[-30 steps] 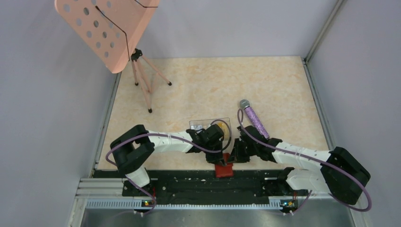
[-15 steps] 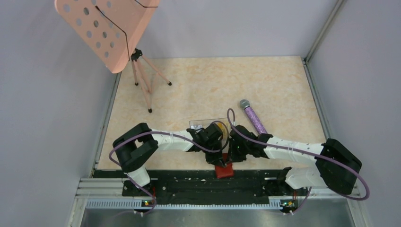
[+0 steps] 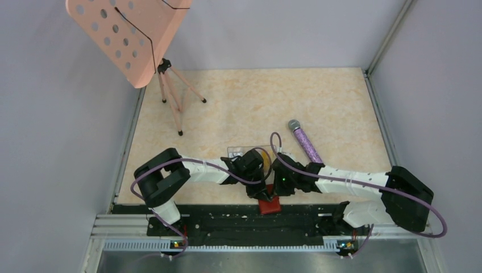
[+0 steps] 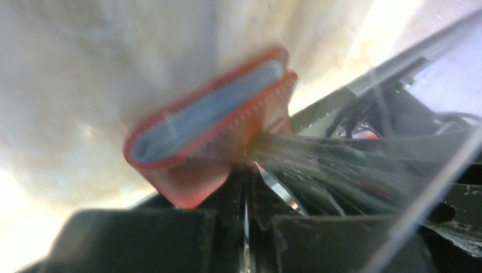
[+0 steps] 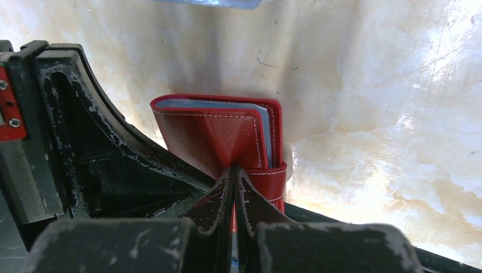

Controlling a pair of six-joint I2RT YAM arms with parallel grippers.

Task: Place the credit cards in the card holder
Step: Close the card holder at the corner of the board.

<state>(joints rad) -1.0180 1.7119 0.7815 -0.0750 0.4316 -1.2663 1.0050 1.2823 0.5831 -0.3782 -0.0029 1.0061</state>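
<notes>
The red card holder (image 3: 269, 205) stands at the table's near edge, between both grippers. My left gripper (image 3: 261, 193) is shut on its lower edge (image 4: 193, 182). Pale blue-white cards (image 4: 204, 114) show inside its fold. My right gripper (image 3: 277, 192) is shut on the holder's front flap (image 5: 210, 136), with its fingertips (image 5: 219, 196) pressed together. The blue-white card edges (image 5: 211, 104) line the holder's top. A clear tray (image 3: 239, 151) lies just behind the grippers. The arms mostly hide what is in it, and I see no yellow-orange card clearly.
A purple microphone (image 3: 305, 143) lies right of the tray. A pink music stand (image 3: 128, 34) on a tripod (image 3: 176, 105) is at the back left. A black rail (image 3: 227, 219) runs along the near edge under the holder. Grey walls enclose the table.
My right arm has shifted slightly left and its gripper is still shut beside the left gripper at the card holder. The left arm and the holder have barely moved.
</notes>
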